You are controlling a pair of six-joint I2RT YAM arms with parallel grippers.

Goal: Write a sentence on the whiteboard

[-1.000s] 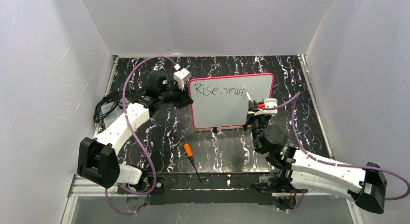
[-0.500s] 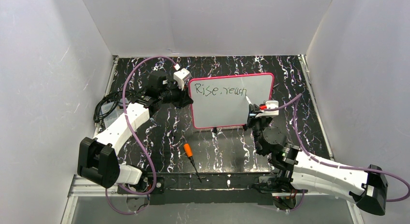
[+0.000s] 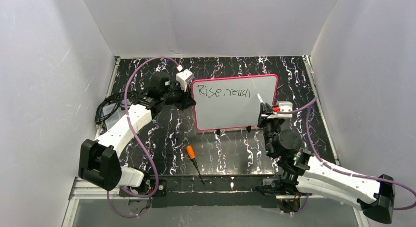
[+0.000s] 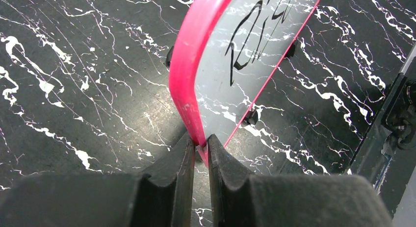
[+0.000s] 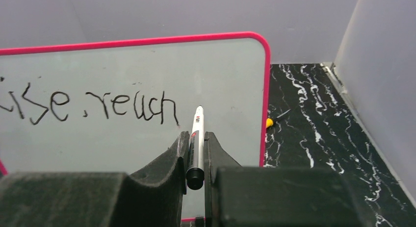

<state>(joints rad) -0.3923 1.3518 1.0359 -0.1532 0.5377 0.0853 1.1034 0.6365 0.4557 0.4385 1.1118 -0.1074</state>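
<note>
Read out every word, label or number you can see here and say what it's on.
"Rise, reach": black handwriting on the whiteboard; the comma could be a full stop.
Small print on the marker barrel: too small to read.
Nothing else legible.

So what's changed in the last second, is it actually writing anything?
The right gripper, shut on the marker, slid rightwards across the whiteboard, its tip now just past "reach". The sentence gained no new letters. The left gripper kept pinching the board's edge, and the orange screwdriver stayed put.
</note>
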